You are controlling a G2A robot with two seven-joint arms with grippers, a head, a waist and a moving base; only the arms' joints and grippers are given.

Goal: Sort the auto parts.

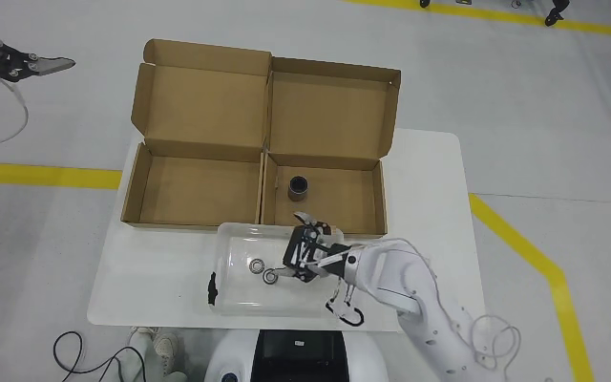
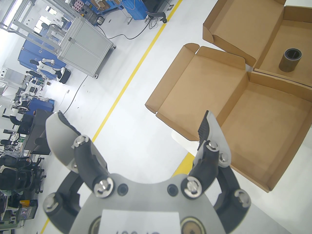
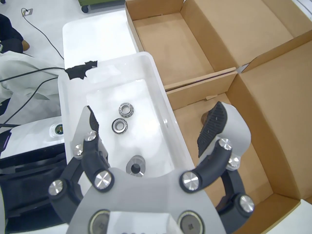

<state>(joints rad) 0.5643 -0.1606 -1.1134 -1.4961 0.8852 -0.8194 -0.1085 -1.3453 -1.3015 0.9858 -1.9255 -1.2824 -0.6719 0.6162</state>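
A clear white tray at the table's front holds two small ring bearings. In the right wrist view the bearings lie near a metal bushing in the tray. My right gripper hovers open over the tray's end beside the right cardboard box. A dark cylinder sleeve stands in that box. The left box is bare inside. My left gripper hangs open off the table at the far left.
Both boxes have lids folded up at the back. Black tape marks the tray's left rim. The white table has bare room to the right of the boxes. Cables lie on the floor beside it.
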